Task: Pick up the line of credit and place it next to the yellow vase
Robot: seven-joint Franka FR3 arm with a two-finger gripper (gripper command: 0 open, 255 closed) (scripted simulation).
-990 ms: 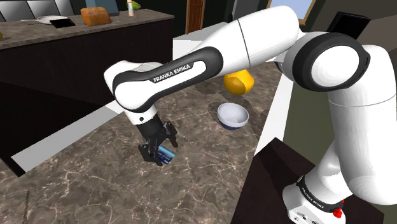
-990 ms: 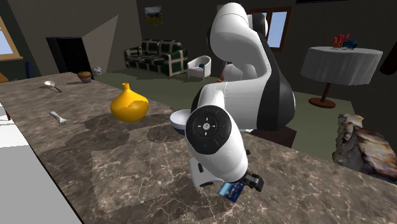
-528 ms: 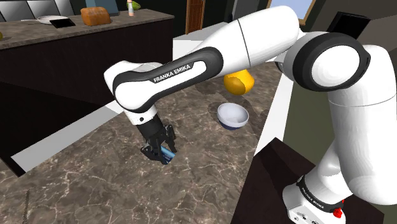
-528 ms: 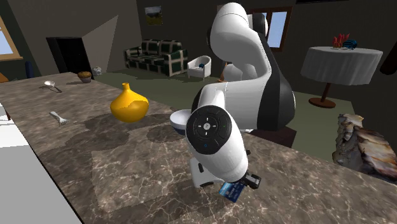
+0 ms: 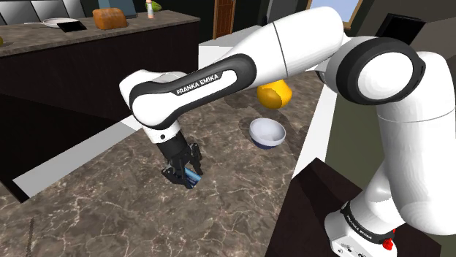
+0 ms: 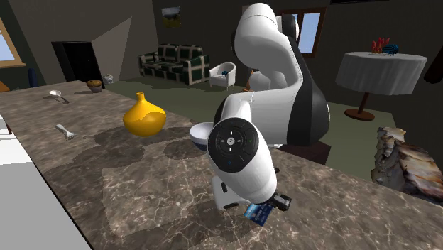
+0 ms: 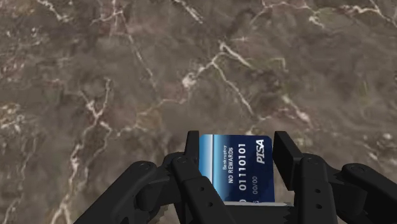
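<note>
Gripping a blue card (image 7: 235, 168), hand (image 7: 235, 141) stands apart from bowl (image 5: 267, 139) and vase (image 5: 274, 96).

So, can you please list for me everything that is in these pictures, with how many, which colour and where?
Card: one, blue, clasped between the gripper's fingers.
Vase: one, yellow, on the counter, beside the bowl.
Bowl: one, white, on the counter between vase and card.
Counter: one, brown marble, under all of these.
Utensils: two, pale, on the counter at the second exterior view's left.
Sofa: one, checked, at the back of the room.
Round table: one, white cloth, second exterior view's upper right.
Arm: one, white with dark joints, over the counter.
Gripper: one, black, shut on the card.
</note>
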